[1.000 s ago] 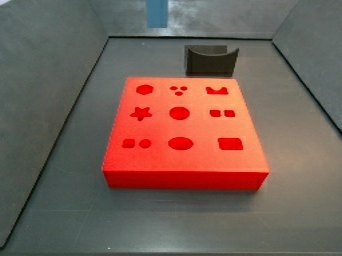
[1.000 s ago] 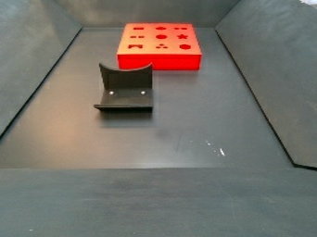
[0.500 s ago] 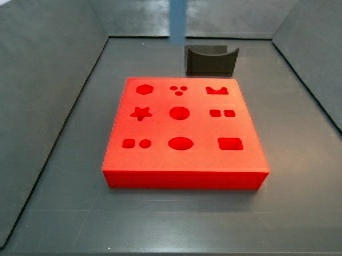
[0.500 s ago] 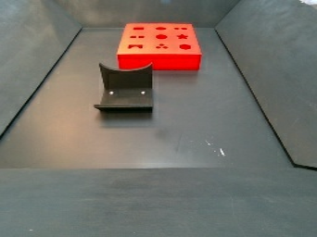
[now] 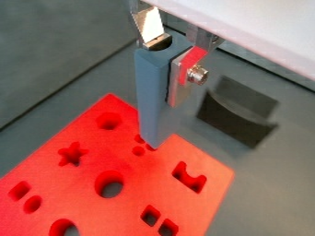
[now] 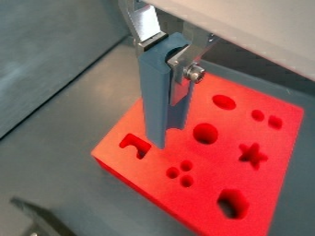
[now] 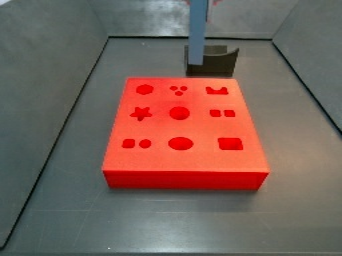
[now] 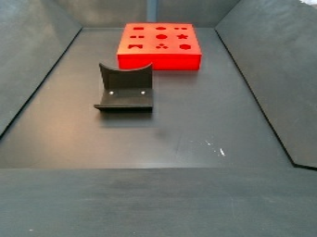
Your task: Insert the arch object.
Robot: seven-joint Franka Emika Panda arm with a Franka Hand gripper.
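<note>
My gripper (image 5: 168,48) is shut on the arch object (image 5: 150,97), a tall blue-grey piece with a rounded notch at its gripped end, held upright. Both wrist views show it between the silver fingers (image 6: 145,20). In a side view the arch object (image 7: 197,30) hangs over the far edge of the red block (image 7: 181,120); the gripper is above that frame. The arch-shaped hole (image 7: 219,91) is in the block's far right corner and also shows in both wrist views (image 5: 187,173) (image 6: 133,145). The piece's lower end is above the block, beside the three-dot hole (image 5: 143,146).
The red block (image 8: 158,44) has several other shaped holes: circles, a star, squares. The dark fixture (image 7: 211,60) stands just behind the block, close to the hanging piece; it also shows in a side view (image 8: 124,88). Grey walls enclose the dark floor.
In the side view the arch object has moved right and lower, from above the back wall to over the block's far edge in front of the fixture.
</note>
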